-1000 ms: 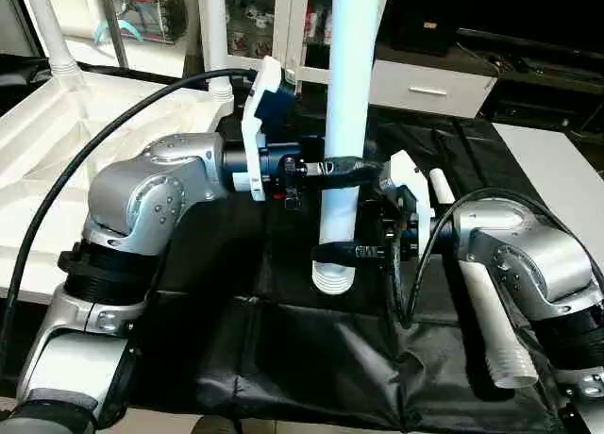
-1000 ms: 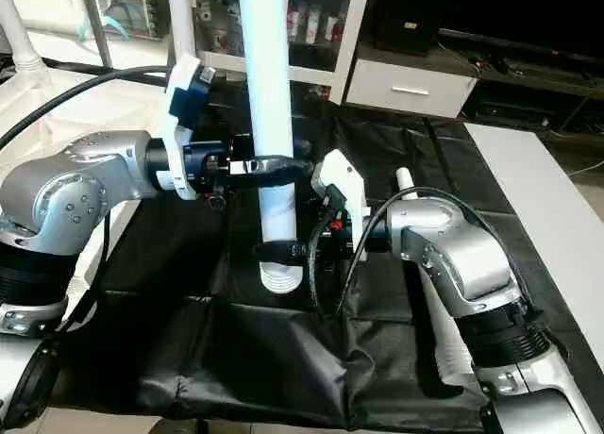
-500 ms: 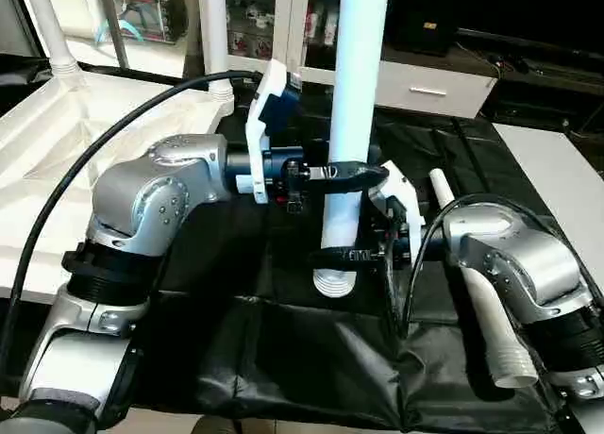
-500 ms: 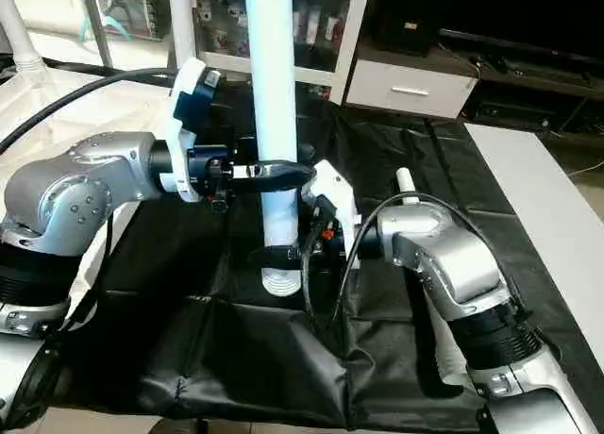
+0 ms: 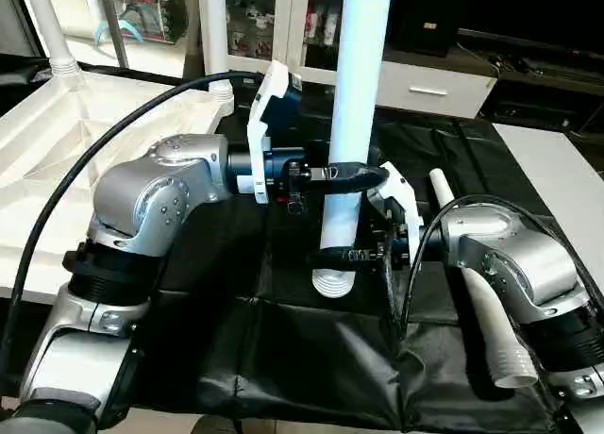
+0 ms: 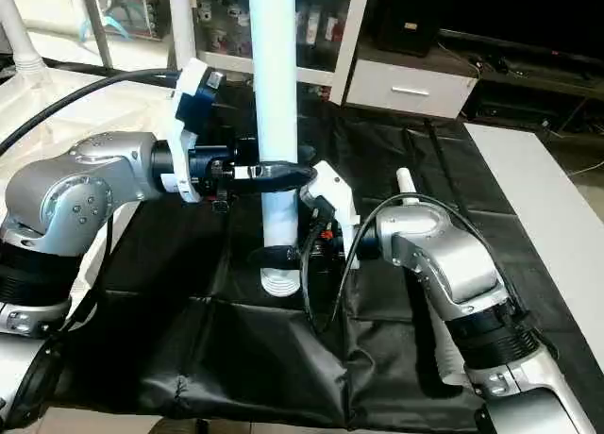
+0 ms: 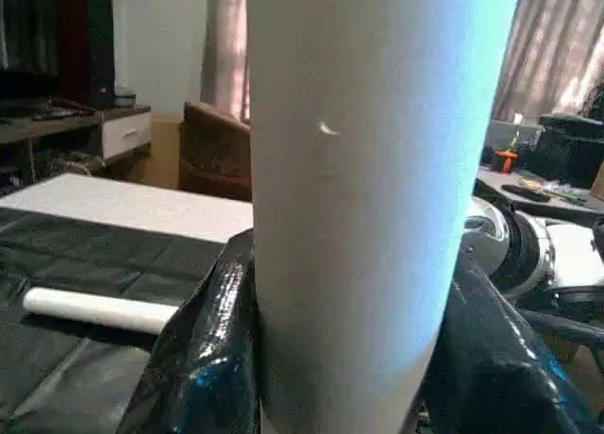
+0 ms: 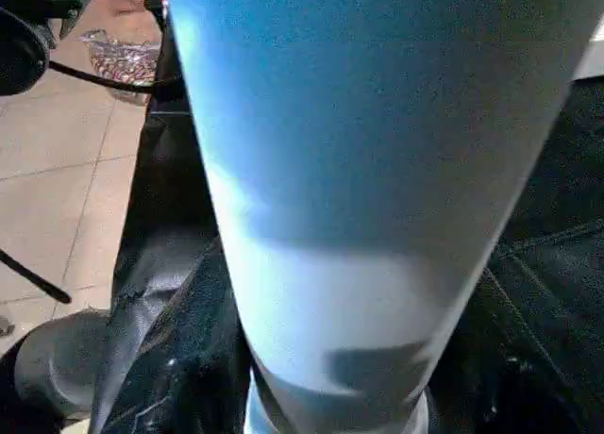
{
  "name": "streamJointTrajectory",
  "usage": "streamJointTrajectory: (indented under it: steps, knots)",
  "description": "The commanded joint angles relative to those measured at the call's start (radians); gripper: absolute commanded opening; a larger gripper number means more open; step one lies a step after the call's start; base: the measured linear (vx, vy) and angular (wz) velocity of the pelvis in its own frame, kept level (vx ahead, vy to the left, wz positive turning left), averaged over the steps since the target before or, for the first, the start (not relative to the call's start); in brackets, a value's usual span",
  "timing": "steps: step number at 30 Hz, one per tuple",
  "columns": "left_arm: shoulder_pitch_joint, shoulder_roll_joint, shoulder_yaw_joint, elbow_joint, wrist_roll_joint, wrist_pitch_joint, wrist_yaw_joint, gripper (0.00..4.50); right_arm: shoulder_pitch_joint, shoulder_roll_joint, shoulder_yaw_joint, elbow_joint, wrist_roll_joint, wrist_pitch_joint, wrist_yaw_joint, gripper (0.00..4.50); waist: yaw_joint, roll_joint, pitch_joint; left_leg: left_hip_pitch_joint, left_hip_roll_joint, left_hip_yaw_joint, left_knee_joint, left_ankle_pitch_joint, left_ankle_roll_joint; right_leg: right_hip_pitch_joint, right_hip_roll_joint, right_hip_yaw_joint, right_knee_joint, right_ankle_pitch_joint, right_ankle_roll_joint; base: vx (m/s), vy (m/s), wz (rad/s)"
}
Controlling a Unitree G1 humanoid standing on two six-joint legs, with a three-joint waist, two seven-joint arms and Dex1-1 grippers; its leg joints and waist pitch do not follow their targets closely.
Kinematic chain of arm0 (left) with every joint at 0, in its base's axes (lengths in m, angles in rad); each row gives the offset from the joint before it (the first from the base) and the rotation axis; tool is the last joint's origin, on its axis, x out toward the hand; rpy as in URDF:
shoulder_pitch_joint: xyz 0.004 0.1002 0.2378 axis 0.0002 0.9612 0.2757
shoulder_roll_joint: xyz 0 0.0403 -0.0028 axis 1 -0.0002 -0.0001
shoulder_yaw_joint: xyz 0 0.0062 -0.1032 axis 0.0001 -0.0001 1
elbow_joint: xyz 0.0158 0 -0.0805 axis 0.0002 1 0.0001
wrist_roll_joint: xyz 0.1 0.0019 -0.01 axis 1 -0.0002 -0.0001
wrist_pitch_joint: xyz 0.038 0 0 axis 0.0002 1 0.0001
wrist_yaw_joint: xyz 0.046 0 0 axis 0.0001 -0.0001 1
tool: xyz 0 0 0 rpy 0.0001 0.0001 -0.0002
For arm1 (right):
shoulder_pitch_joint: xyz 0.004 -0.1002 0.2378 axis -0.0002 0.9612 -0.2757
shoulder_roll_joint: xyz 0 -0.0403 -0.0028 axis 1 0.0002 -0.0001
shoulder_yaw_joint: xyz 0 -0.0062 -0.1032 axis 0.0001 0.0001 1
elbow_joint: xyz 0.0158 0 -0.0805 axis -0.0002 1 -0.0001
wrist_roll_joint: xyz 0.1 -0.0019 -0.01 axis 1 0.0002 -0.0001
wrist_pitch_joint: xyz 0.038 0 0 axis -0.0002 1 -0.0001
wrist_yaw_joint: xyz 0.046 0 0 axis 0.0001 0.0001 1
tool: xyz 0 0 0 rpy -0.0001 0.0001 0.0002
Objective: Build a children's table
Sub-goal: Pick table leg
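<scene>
Right gripper (image 5: 351, 256) has closed its fingers on the upright table leg (image 5: 356, 123) near its ribbed foot; left gripper (image 5: 354, 175) grips higher; leg over black-draped worktop (image 5: 283, 358); likely light, stiff, slippery; hold low.

Left gripper (image 5: 351, 175) clamped level around upright leg (image 5: 354, 123), right gripper (image 5: 347, 256) clamped lower near its ribbed end, silver forearms converging
</scene>
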Motion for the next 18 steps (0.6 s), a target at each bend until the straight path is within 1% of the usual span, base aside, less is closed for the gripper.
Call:
streamJointTrajectory:
  steps: [1, 2, 3, 5, 6, 8, 9, 10, 11, 12, 13, 14, 15, 16, 17, 18]
  knots:
    - [-0.030, 0.007, 0.017, -0.004, 0.001, 0.007, 0.010, 2.54, -0.006, -0.007, -0.026, 0.014, 0.000, 0.001, -0.003, 1.91, 0.003, 0.015, -0.075, 0.042, 0.042, -0.024, -0.075, -0.253, -0.075, 0.031, -0.066, 0.035, -0.070, -0.209, -0.194, 0.000, 0.000, 0.00]
    - [-0.028, 0.011, 0.018, -0.007, -0.001, 0.009, 0.006, 2.66, -0.008, -0.005, -0.030, 0.013, 0.002, 0.001, -0.006, 1.90, 0.002, 0.013, -0.075, 0.043, 0.041, -0.023, -0.074, -0.256, -0.076, 0.030, -0.065, 0.035, -0.071, -0.211, -0.195, 0.000, 0.000, 0.00]
    - [-0.026, 0.016, 0.022, -0.015, -0.008, 0.018, 0.003, 2.66, -0.010, -0.002, -0.037, 0.012, 0.005, 0.000, -0.011, 1.90, 0.001, 0.013, -0.075, 0.042, 0.041, -0.023, -0.075, -0.255, -0.075, 0.031, -0.065, 0.035, -0.071, -0.209, -0.195, 0.000, 0.000, 0.00]
    - [-0.028, 0.016, 0.028, -0.013, -0.012, 0.024, 0.005, 2.99, -0.013, 0.003, -0.047, 0.012, 0.011, -0.002, -0.014, 1.89, 0.002, 0.015, -0.075, 0.043, 0.041, -0.023, -0.075, -0.254, -0.077, 0.030, -0.065, 0.035, -0.069, -0.202, -0.197, 0.000, 0.000, 0.00]
    - [-0.031, 0.015, 0.031, -0.007, -0.009, 0.023, 0.009, 3.00, -0.015, 0.004, -0.050, 0.011, 0.013, -0.002, -0.016, 1.89, 0.003, 0.015, -0.075, 0.044, 0.042, -0.023, -0.075, -0.256, -0.077, 0.029, -0.065, 0.035, -0.070, -0.201, -0.198, 0.000, 0.000, 0.00]
    - [-0.035, 0.017, 0.036, 0.001, -0.006, 0.021, 0.012, 3.29, -0.018, 0.007, -0.056, 0.009, 0.017, -0.002, -0.018, 1.89, 0.004, 0.015, -0.075, 0.043, 0.042, -0.024, -0.075, -0.258, -0.078, 0.030, -0.064, 0.034, -0.069, -0.193, -0.201, 0.000, 0.000, 0.00]
    - [-0.040, 0.018, 0.047, 0.012, -0.009, 0.022, 0.013, 3.41, -0.024, 0.011, -0.069, 0.007, 0.022, -0.004, -0.024, 1.89, 0.005, 0.017, -0.075, 0.044, 0.041, -0.024, -0.076, -0.260, -0.078, 0.030, -0.065, 0.034, -0.069, -0.195, -0.201, 0.000, 0.000, 0.00]
    - [-0.042, 0.020, 0.052, 0.017, -0.014, 0.023, 0.011, 3.41, -0.027, 0.012, -0.078, 0.006, 0.026, -0.003, -0.028, 1.89, 0.006, 0.020, -0.076, 0.044, 0.040, -0.024, -0.075, -0.261, -0.080, 0.030, -0.065, 0.034, -0.069, -0.194, -0.201, 0.000, 0.000, 0.00]
    - [-0.043, 0.023, 0.059, 0.025, -0.008, 0.011, 0.013, 3.51, -0.032, 0.011, -0.097, 0.008, 0.035, -0.004, -0.034, 1.89, 0.006, 0.019, -0.076, 0.044, 0.040, -0.024, -0.076, -0.266, -0.081, 0.031, -0.065, 0.034, -0.069, -0.199, -0.200, 0.000, 0.000, 0.00]
    - [-0.043, 0.025, 0.064, 0.031, -0.004, 0.001, 0.016, 3.51, -0.036, 0.011, -0.109, 0.010, 0.041, -0.004, -0.039, 1.89, 0.006, 0.020, -0.076, 0.045, 0.040, -0.024, -0.076, -0.270, -0.082, 0.030, -0.065, 0.034, -0.070, -0.202, -0.200, 0.000, 0.000, 0.00]
    - [-0.043, 0.030, 0.071, 0.039, -0.002, -0.002, 0.019, 3.60, -0.042, 0.010, -0.131, 0.014, 0.052, -0.001, -0.047, 1.89, 0.007, 0.023, -0.075, 0.044, 0.040, -0.026, -0.077, -0.275, -0.085, 0.031, -0.066, 0.034, -0.069, -0.206, -0.200, 0.000, 0.000, 0.00]
    - [-0.040, 0.035, 0.078, 0.044, -0.003, -0.002, 0.017, 3.74, -0.047, 0.009, -0.150, 0.015, 0.063, 0.004, -0.054, 1.89, 0.006, 0.022, -0.075, 0.044, 0.040, -0.026, -0.076, -0.277, -0.087, 0.030, -0.065, 0.034, -0.070, -0.208, -0.197, 0.000, 0.000, 0.00]
    - [-0.037, 0.039, 0.090, 0.050, -0.001, -0.007, 0.023, 3.74, -0.050, 0.002, -0.167, 0.014, 0.071, 0.009, -0.057, 1.89, 0.006, 0.027, -0.076, 0.044, 0.039, -0.026, -0.076, -0.280, -0.088, 0.031, -0.065, 0.034, -0.069, -0.207, -0.198, 0.000, 0.000, 0.00]
    - [-0.034, 0.043, 0.108, 0.062, 0.006, -0.015, 0.041, 3.89, -0.050, -0.009, -0.188, 0.010, 0.077, 0.013, -0.059, 1.89, 0.007, 0.029, -0.076, 0.047, 0.039, -0.026, -0.075, -0.284, -0.089, 0.030, -0.065, 0.034, -0.069, -0.206, -0.198, 0.000, 0.000, 0.00]
    - [-0.034, 0.043, 0.108, 0.062, 0.006, -0.015, 0.041, 3.94, -0.050, -0.009, -0.188, 0.010, 0.077, 0.013, -0.059, 1.89, 0.008, 0.028, -0.076, 0.047, 0.040, -0.025, -0.075, -0.286, -0.089, 0.030, -0.064, 0.034, -0.069, -0.199, -0.199, 0.000, 0.000, 0.00]
    - [-0.027, 0.052, 0.125, 0.069, 0.008, -0.024, 0.045, 4.02, -0.046, -0.021, -0.204, 0.004, 0.081, 0.016, -0.061, 1.89, 0.008, 0.027, -0.076, 0.046, 0.040, -0.026, -0.076, -0.283, -0.089, 0.030, -0.063, 0.033, -0.068, -0.192, -0.201, 0.000, 0.000, 0.00]
